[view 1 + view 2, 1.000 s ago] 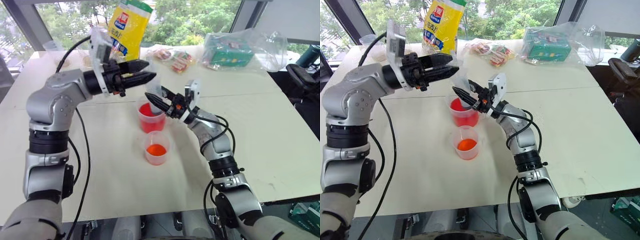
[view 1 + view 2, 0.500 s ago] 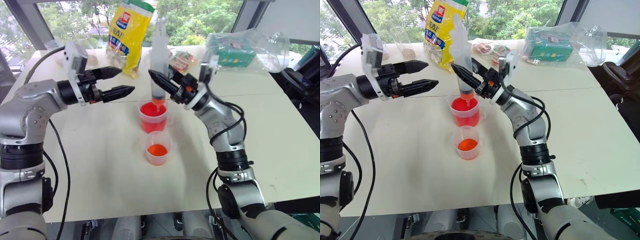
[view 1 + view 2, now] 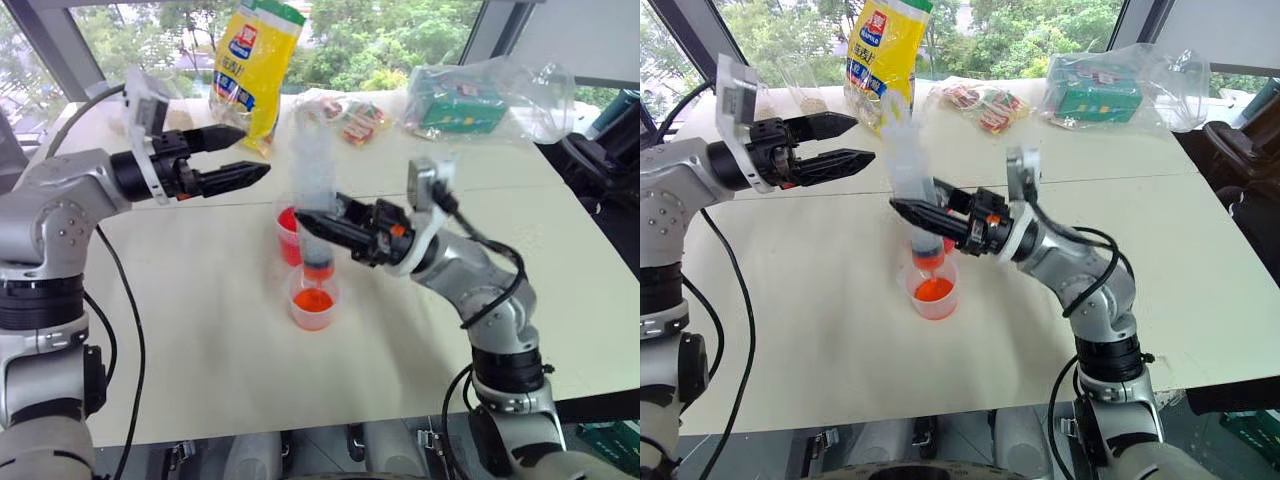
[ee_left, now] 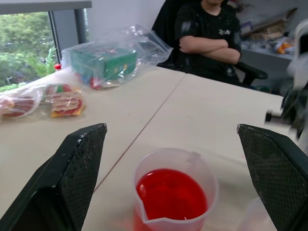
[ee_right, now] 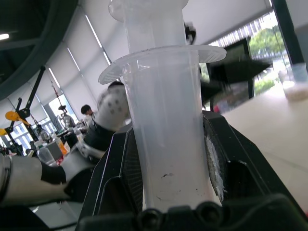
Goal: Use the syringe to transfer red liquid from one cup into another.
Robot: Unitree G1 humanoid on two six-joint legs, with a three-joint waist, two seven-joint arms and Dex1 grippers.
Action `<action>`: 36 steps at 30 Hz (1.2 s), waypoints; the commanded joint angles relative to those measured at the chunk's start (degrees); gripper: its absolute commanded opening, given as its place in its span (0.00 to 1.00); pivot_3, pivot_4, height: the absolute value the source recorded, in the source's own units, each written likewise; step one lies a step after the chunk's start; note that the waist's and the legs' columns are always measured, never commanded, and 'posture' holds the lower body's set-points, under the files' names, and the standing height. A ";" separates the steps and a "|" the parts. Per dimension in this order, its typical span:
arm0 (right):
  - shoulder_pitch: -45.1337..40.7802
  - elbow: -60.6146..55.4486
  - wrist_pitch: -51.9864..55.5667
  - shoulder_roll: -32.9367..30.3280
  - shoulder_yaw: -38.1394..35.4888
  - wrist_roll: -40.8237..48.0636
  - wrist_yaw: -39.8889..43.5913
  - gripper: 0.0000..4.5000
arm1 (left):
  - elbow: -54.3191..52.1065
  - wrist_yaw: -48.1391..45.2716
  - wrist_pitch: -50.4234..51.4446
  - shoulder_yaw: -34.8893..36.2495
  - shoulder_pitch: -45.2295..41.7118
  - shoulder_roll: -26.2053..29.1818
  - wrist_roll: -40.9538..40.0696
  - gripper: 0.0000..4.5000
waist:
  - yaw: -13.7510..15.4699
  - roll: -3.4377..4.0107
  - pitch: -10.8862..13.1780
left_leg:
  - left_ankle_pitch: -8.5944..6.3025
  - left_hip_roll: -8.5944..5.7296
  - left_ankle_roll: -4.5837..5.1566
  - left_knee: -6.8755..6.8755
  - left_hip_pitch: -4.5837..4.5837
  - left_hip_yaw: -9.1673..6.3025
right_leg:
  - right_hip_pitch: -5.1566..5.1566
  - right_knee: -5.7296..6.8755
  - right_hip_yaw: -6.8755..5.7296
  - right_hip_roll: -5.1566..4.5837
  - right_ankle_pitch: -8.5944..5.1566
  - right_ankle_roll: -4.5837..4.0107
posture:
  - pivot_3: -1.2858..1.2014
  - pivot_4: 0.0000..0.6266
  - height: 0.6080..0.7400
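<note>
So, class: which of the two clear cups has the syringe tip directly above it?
The smaller cup, nearer the robot; the syringe in the right gripper stands over it.

I see the smaller cup point(image 3: 313, 299) in front of the larger cup point(image 3: 288, 235) mid-table. Syringe point(image 3: 314, 205) stands upright, tip over the smaller cup, probably just above its rim. Left gripper point(image 3: 242, 160) sits left of and behind both cups. Snack bag point(image 3: 252, 60) and boxed package point(image 3: 460, 108) lie at the far edge.

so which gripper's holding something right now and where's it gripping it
The right gripper holds the syringe upright by its barrel. The left gripper is open, holding nothing.
</note>
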 commanded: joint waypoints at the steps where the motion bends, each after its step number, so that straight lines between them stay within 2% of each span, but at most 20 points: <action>1: 2.36 1.77 -5.77 -0.85 1.75 -4.81 3.05 0.31 | -3.93 -1.87 3.20 0.97 -1.44 1.66 -4.12 0.99 | -0.01 -0.01 0.00 | 0.00 0.00 0.00 0.00 0.00 0.00 | 0.00 0.00 0.00 0.00 0.00 0.00 | 0.52 0.24 1.00; 7: 2.77 2.48 -7.67 -0.28 2.04 -6.34 3.75 0.31 | -4.99 -2.79 5.96 2.21 -1.68 3.52 -7.56 0.99 | -0.02 -0.01 0.00 | 0.01 0.01 -0.01 0.00 0.01 -0.02 | 0.00 0.01 0.00 0.01 0.00 0.00 | 0.52 0.24 1.00; 13: 3.21 2.95 -8.75 -0.40 2.78 -7.57 4.56 0.31 | -4.62 -1.34 6.06 2.01 -2.96 2.23 -8.91 0.99 | 0.02 -0.02 0.01 | 0.01 0.00 -0.01 0.00 0.01 -0.02 | 0.00 0.00 0.00 0.01 -0.01 0.00 | 0.52 0.24 1.00; 25: 3.01 2.67 -8.59 -0.31 3.26 -8.58 5.05 0.31 | -4.95 1.29 1.42 -4.26 -3.99 -6.09 -4.45 0.99 | 0.14 -0.02 0.01 | 0.01 -0.02 -0.02 0.01 0.01 -0.02 | 0.02 0.00 0.01 0.01 -0.01 0.00 | 0.52 0.24 1.00; 36: 1.95 2.75 -8.38 -0.21 2.61 -8.68 4.79 0.31 | -5.52 -0.38 1.18 -5.74 -3.82 -8.00 -4.76 0.99 | 0.08 -0.02 0.01 | 0.01 -0.01 -0.01 0.01 0.02 -0.02 | 0.02 0.00 0.01 0.03 -0.01 0.00 | 0.52 0.24 1.00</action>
